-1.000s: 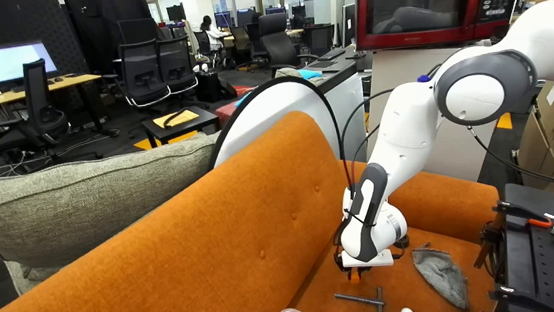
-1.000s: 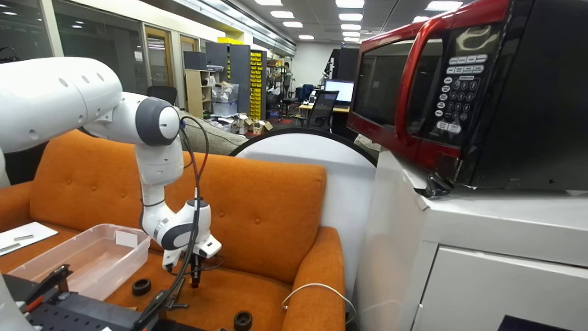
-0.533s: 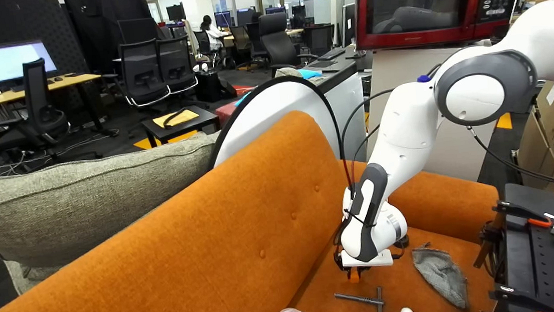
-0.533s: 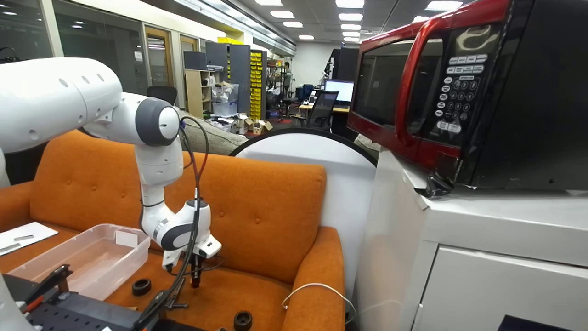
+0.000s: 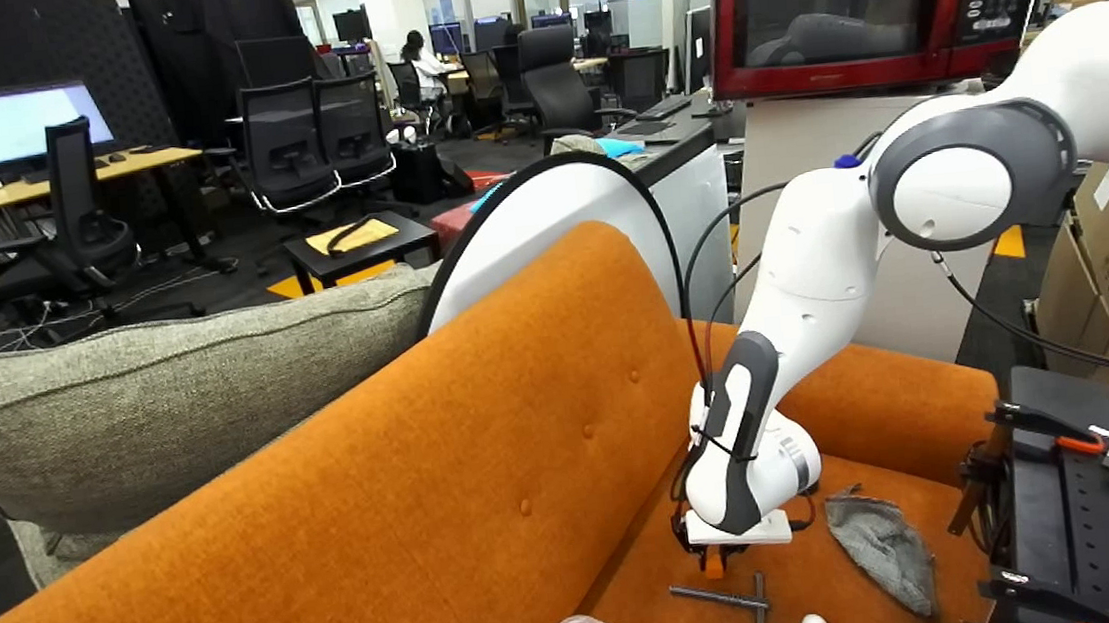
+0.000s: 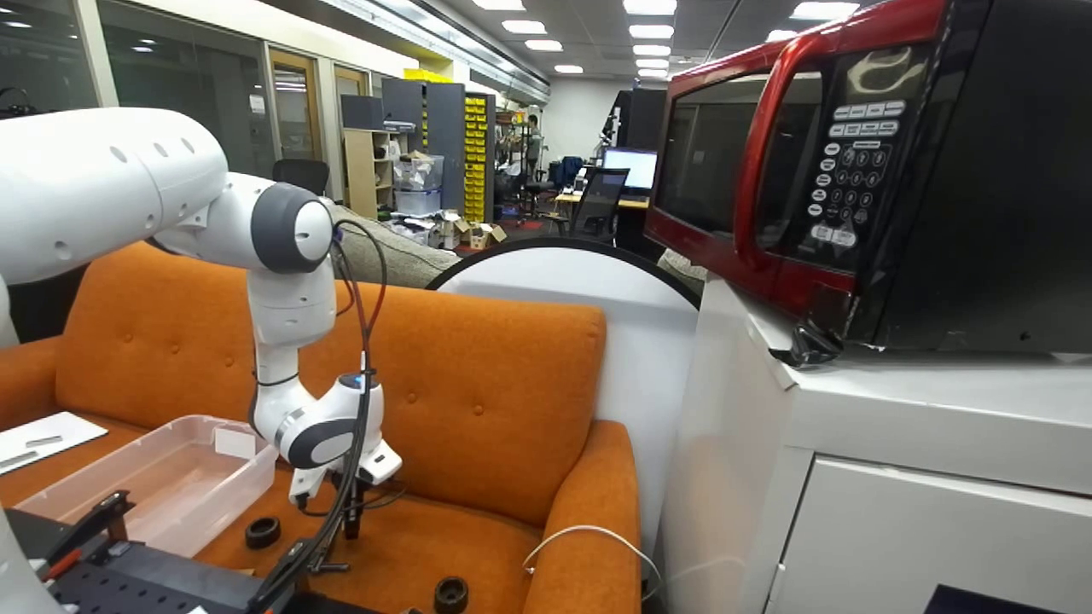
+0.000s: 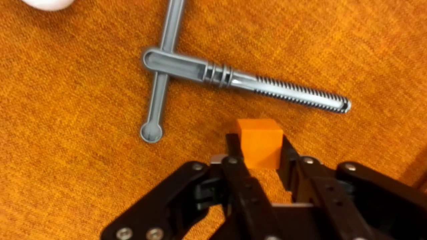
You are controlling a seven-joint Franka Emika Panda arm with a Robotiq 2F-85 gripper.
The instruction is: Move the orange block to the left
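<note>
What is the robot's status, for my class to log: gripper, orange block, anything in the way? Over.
Gripper closed on orange block. Grey T-handled threaded tool nearby on sofa seat, not touching the orange block; might obstruct, depending on direction.

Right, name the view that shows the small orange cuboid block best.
The wrist view: the orange block is large there, two faces clear, held in the black gripper. The exterior views show a tiny patch of it, or nothing discernible.

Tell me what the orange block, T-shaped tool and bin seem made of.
Orange block: perhaps plastic or painted wood; smooth, matte, even color.
T-shaped tool: probably metal, satin grey, glinting along its ridges.
Bin: likely translucent plastic; orange shows through its walls.
</note>
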